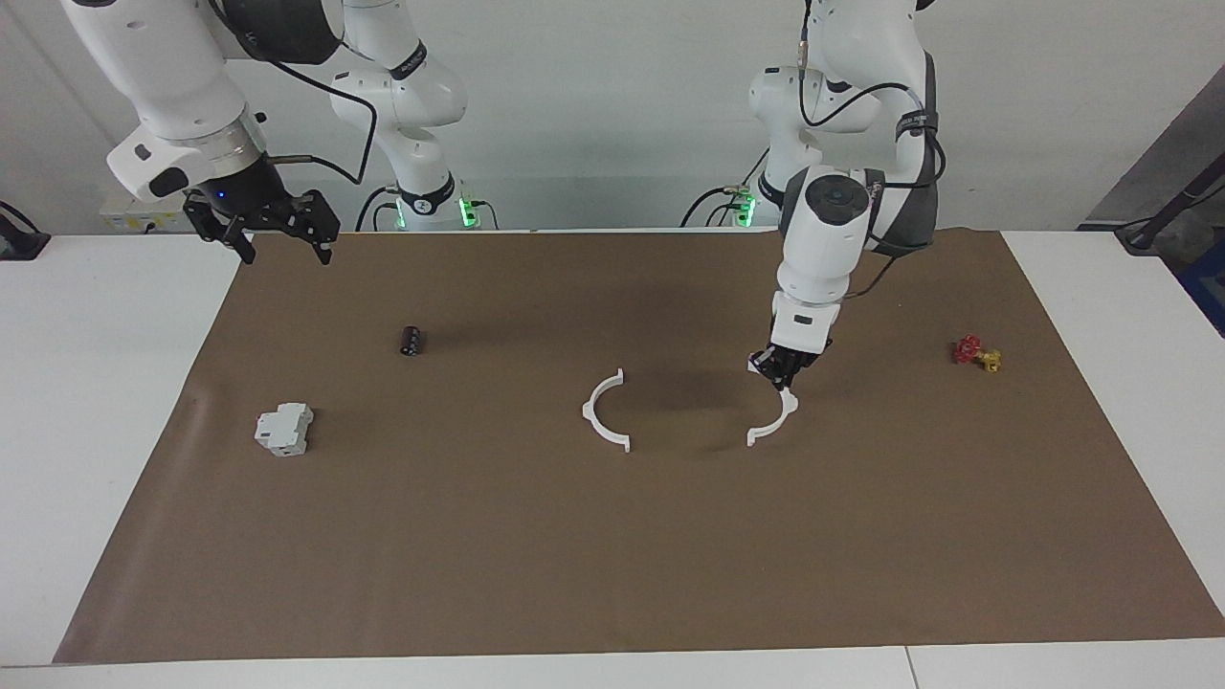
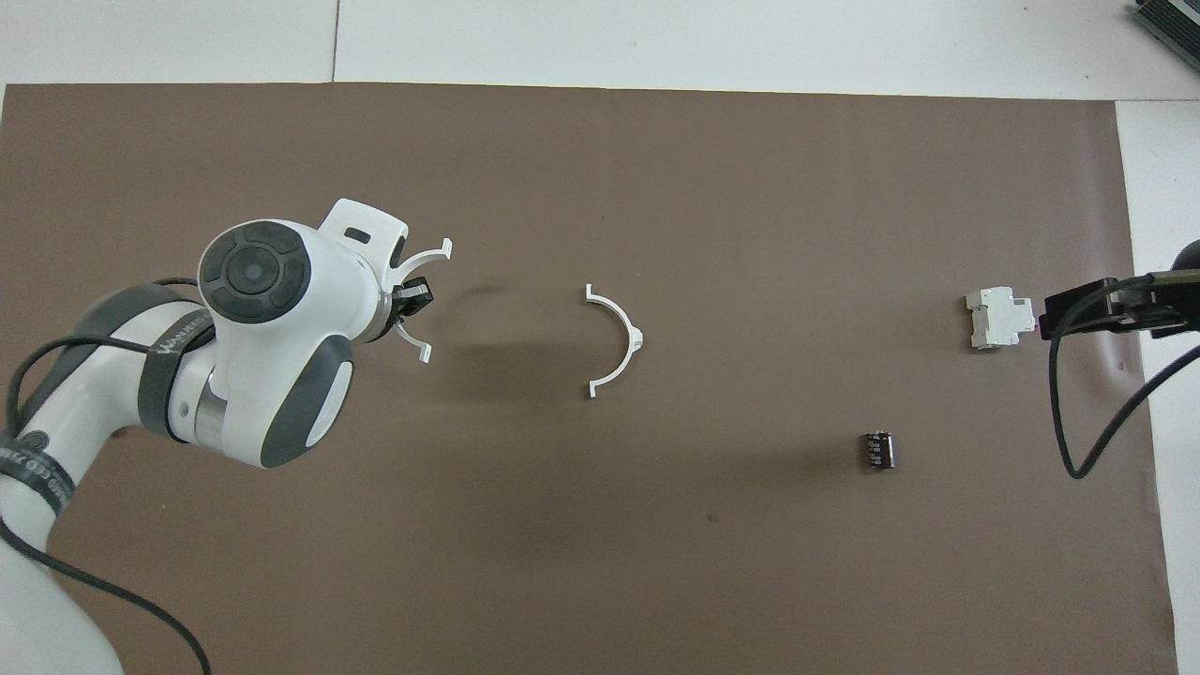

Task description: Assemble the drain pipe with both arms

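Left gripper (image 1: 782, 365) clamps one half-ring (image 1: 771, 417) above the desk (image 1: 115, 383); right gripper (image 1: 278, 234) gapes empty at an edge. Only the facing view shows the red-yellow piece (image 1: 976, 353)

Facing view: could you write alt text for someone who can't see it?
The left gripper holds one white half-ring over a brown mat, beside a second half-ring lying mid-mat. The right gripper waits open above the mat's edge.

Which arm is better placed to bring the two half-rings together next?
Left. Its pincer is shut on one thin white plastic half-ring, beside the loose half-ring on the brown mat. The right pincer waits open at the table's edge.
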